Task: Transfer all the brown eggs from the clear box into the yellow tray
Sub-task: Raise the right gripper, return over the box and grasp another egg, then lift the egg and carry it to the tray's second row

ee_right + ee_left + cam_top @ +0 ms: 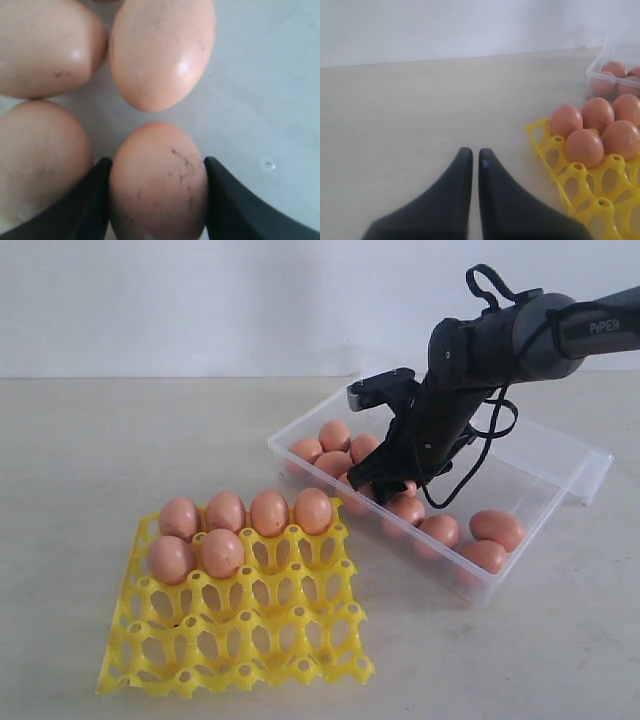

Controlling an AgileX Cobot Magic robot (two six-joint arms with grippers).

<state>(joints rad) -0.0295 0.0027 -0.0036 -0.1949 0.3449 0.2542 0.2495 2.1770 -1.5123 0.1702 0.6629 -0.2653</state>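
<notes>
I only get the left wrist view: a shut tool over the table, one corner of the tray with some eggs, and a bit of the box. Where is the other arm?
Observer: The exterior view shows the right tool reaching down inside the box.
Operator: Has it got anything?
Observer: In the right wrist view its fingers press both sides of one egg, which lies among others in the box.
Operator: How full is the tray?
Observer: The tray holds six eggs: four in the far row and two in the next, with the other cups open.
</notes>
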